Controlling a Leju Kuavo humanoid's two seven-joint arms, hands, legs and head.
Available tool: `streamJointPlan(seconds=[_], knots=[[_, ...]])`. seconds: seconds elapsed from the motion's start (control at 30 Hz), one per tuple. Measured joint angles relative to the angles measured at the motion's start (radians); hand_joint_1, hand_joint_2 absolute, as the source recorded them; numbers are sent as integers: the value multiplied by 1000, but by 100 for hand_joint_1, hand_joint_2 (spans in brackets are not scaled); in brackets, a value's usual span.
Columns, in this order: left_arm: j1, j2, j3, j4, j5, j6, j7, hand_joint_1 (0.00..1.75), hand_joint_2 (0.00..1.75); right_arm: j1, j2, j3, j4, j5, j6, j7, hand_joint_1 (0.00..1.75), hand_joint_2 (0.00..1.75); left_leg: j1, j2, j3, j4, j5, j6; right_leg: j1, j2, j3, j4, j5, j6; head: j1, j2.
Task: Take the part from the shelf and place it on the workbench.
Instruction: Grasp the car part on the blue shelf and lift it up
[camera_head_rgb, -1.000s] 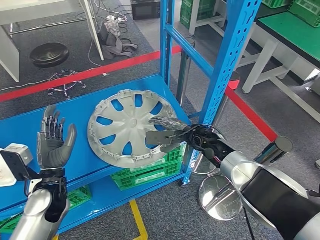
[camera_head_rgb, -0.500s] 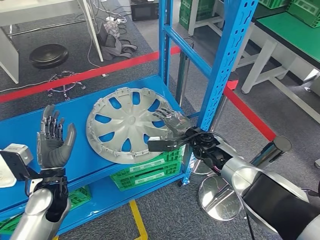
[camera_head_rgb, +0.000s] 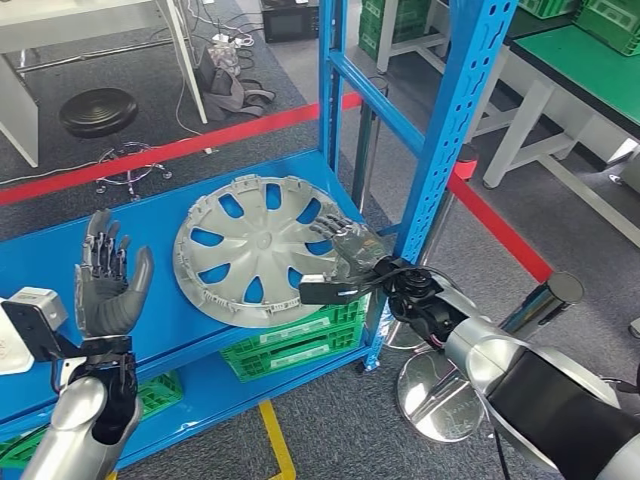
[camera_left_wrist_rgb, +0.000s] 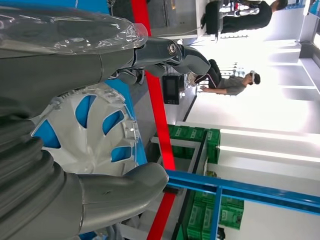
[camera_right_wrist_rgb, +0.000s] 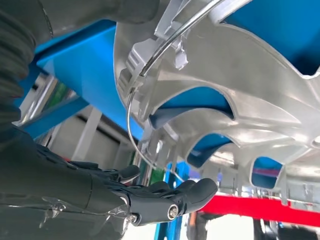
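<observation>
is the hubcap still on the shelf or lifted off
On the shelf: the hubcap lies there, near edge overhanging, right hand at its rim.

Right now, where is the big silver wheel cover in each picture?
Head view: the wheel cover lies in the middle, on the blue shelf.
Left wrist view: its spokes show on the left side.
Right wrist view: its rim fills the top and right.
Shared landmark: the blue shelf.

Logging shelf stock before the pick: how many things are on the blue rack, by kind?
Silver wheel cover: 1
Green crates on the lower level: 2
Total: 3
</observation>
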Motion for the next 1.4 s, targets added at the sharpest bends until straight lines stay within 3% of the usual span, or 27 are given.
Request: streamJointPlan(seconds=[0.03,0.17,0.57,0.9,1.03,1.4], knots=[[0,0,0,0,0,-4,0,0,175,0,-1,-7,0,-21,21,-7,0,175,0,0,0,0,0,0,0,0,0,0,0,0,0,0],[0,0,0,0,1,-19,-1,0,175,2,-10,-38,0,-90,119,-40,175,175,0,0,0,0,0,0,0,0,0,0,0,0,0,0],[1,4,0,1,3,-17,-2,0,175,-7,-31,-122,2,-210,298,-83,175,175,0,-1,0,0,0,0,0,0,1,0,0,0,0,0],[3,13,0,1,-4,-24,1,0,175,-9,-42,-150,2,-230,309,-83,175,175,0,-2,0,0,0,0,0,-1,2,0,0,0,0,0],[4,17,0,1,-8,-25,1,0,175,-10,-42,-151,2,-230,301,-88,0,175,0,-2,0,0,0,0,0,-1,2,0,0,0,0,0],[12,23,0,1,-11,-29,4,0,175,-14,-42,-168,0,-251,283,-89,0,175,0,-2,-1,0,0,-1,0,-1,2,1,0,0,0,0]])
